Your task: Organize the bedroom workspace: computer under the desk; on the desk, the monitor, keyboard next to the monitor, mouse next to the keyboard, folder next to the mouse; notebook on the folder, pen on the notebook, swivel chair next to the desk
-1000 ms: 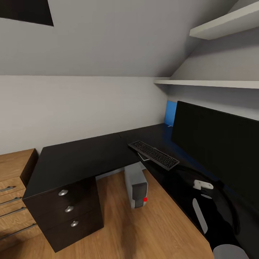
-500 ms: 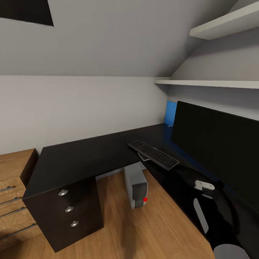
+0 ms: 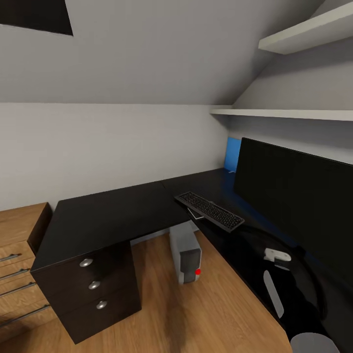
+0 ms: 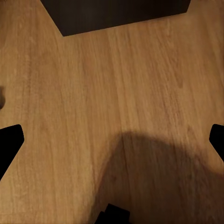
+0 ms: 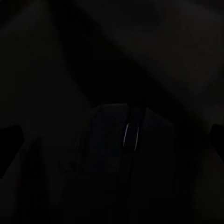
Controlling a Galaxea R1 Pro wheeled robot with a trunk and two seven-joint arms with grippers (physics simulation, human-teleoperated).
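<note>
Keyboard [image 3: 209, 210], slim and black with low flat keys, lies on the long glossy black L-shaped desk [image 3: 113, 213] just beside the wide black-fronted monitor [image 3: 294, 206]; a small grey tower computer [image 3: 186, 251] with a red light stands on the wooden floor [image 3: 206, 314] under the desk. The left gripper [image 4: 112, 140] hangs spread wide over bare floor. The right arm [image 3: 284, 289] reaches over the desk, where a dim rounded black mouse [image 5: 123, 154] sits between its parted fingers, untouched as far as the dark view shows.

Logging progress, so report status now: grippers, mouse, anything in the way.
Left gripper open over bare floor. Right gripper open above the mouse on the desk. Keyboard beside monitor; nothing blocking.
</note>
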